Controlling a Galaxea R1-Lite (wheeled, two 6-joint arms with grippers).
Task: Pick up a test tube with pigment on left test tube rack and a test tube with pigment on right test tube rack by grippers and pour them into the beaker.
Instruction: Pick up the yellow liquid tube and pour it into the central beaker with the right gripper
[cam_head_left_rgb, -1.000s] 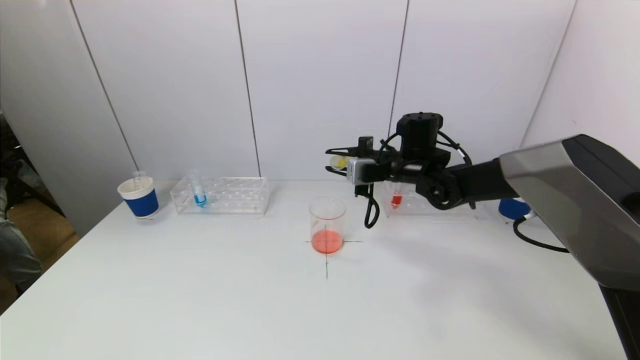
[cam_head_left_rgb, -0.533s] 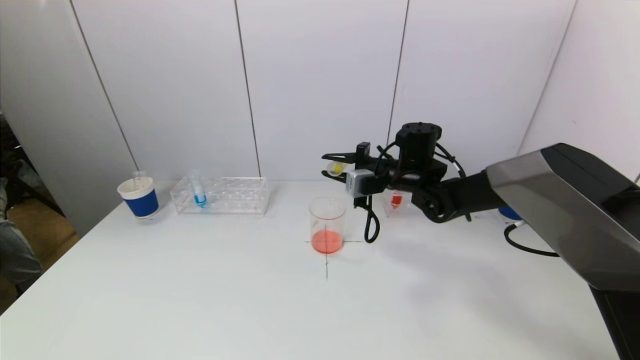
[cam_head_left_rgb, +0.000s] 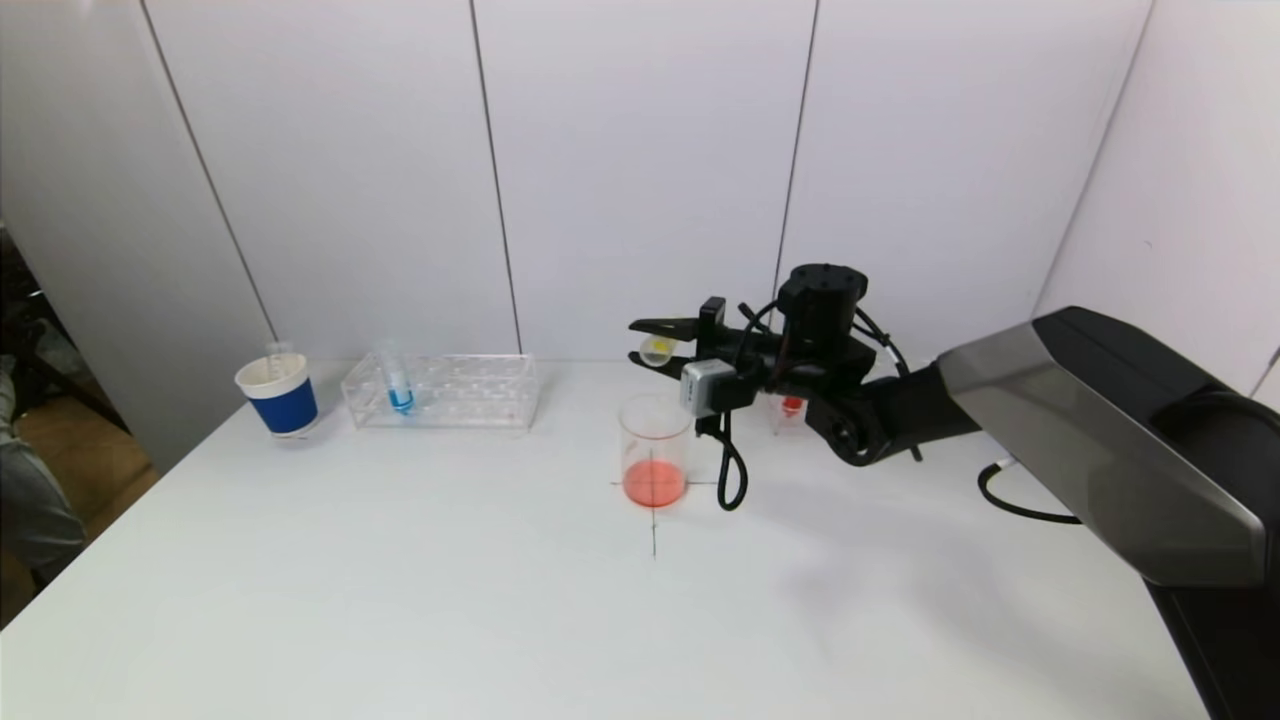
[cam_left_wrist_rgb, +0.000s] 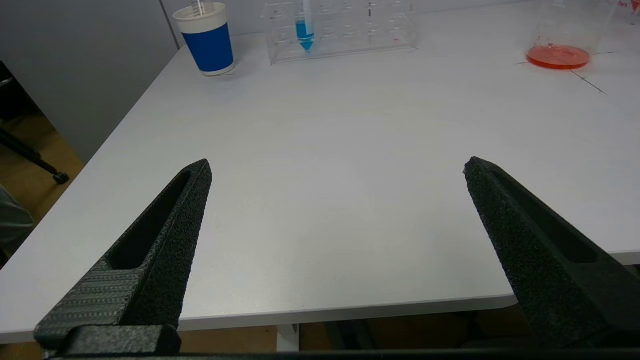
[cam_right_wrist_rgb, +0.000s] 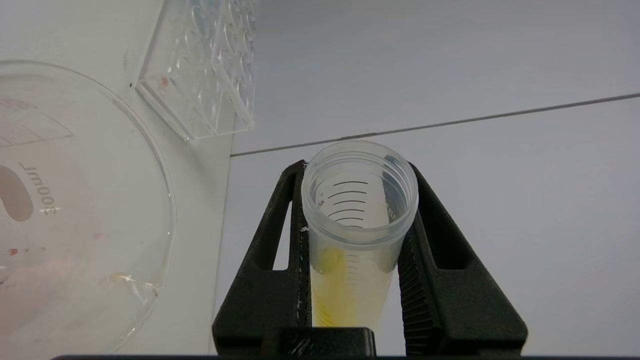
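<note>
1. White wall panels stand behind a white worktop (cam_head_left_rgb: 400, 600), which carries a black cross mark.
2. On that cross stands the beaker (cam_head_left_rgb: 655, 450), clear glass with orange-red liquid in its bottom.
3. The right gripper (cam_head_left_rgb: 655, 342) hangs above and just behind the beaker's rim, clamped on a test tube (cam_head_left_rgb: 657, 350) that lies tilted over on its side.
4. In the right wrist view the tube (cam_right_wrist_rgb: 357, 220) sits between the two black fingers (cam_right_wrist_rgb: 270, 280), its open mouth towards the camera and yellow pigment streaked along its lower wall; the beaker's rim (cam_right_wrist_rgb: 150, 210) lies beside it.
5. The left test tube rack (cam_head_left_rgb: 445, 392), clear plastic, stands at the far left of the worktop with one tube of blue pigment (cam_head_left_rgb: 398, 385) upright in it.
6. A blue-banded paper cup (cam_head_left_rgb: 278, 395) stands just left of that rack, holding an empty tube.
7. The right test tube rack (cam_head_left_rgb: 785, 412) is mostly hidden behind the right arm; a tube with red pigment (cam_head_left_rgb: 792, 404) shows in it.
8. The left gripper (cam_left_wrist_rgb: 335, 170) hovers high above the near edge of the worktop, well apart from everything, its fingers spread wide and holding nothing.
</note>
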